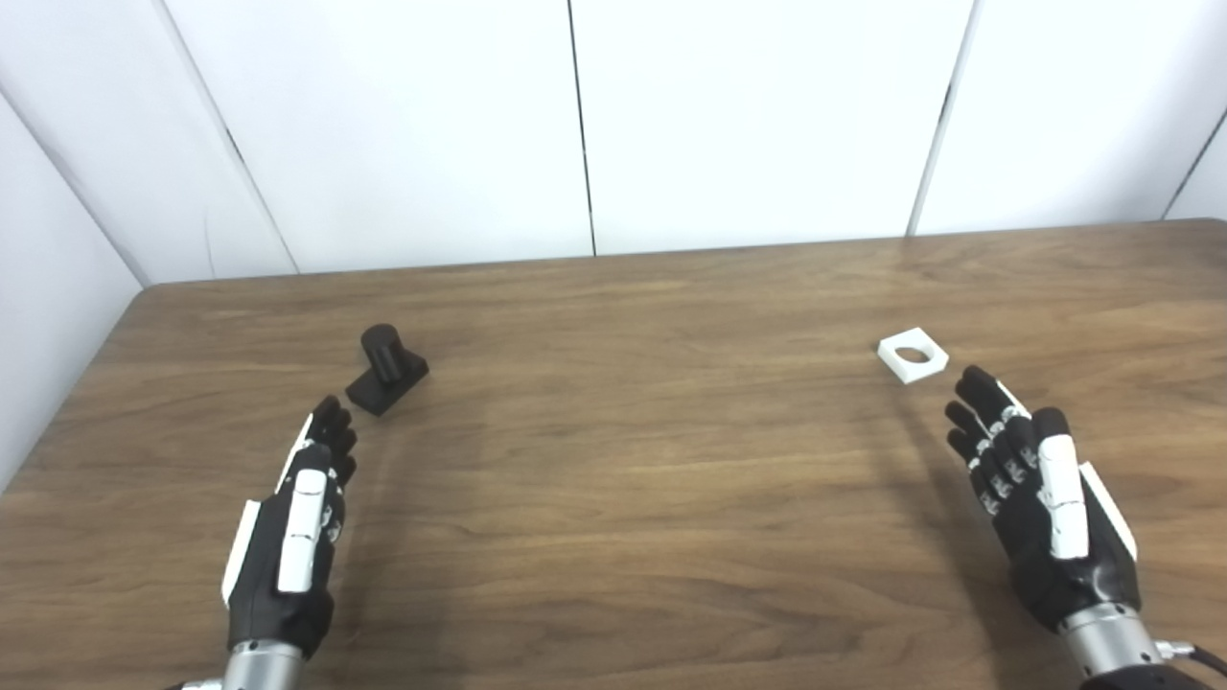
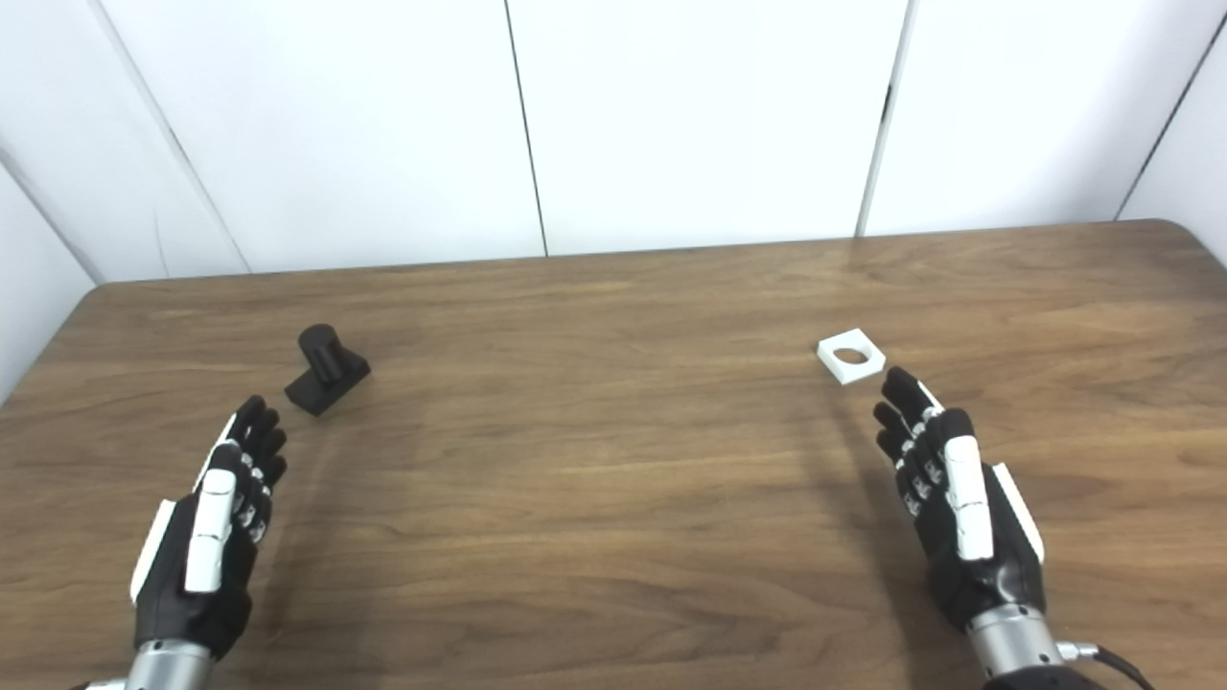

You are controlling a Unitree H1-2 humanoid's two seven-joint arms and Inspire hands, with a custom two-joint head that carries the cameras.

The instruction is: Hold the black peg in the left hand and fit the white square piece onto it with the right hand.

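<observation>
A black peg (image 1: pixel 386 368), a short cylinder on a square base, stands on the wooden table (image 1: pixel 633 450) at the left. Just short of it, toward me, my left hand (image 1: pixel 297 517) hovers open with fingers straight and nothing in it. A flat white square piece (image 1: pixel 913 355) with a round hole lies on the right side of the table. My right hand (image 1: pixel 1030 498) is open and empty, its fingertips a little short of that piece.
White wall panels (image 1: pixel 575 125) rise behind the table's far edge. The table's left edge and rounded corner show at the left, and its right far corner appears in the right eye view.
</observation>
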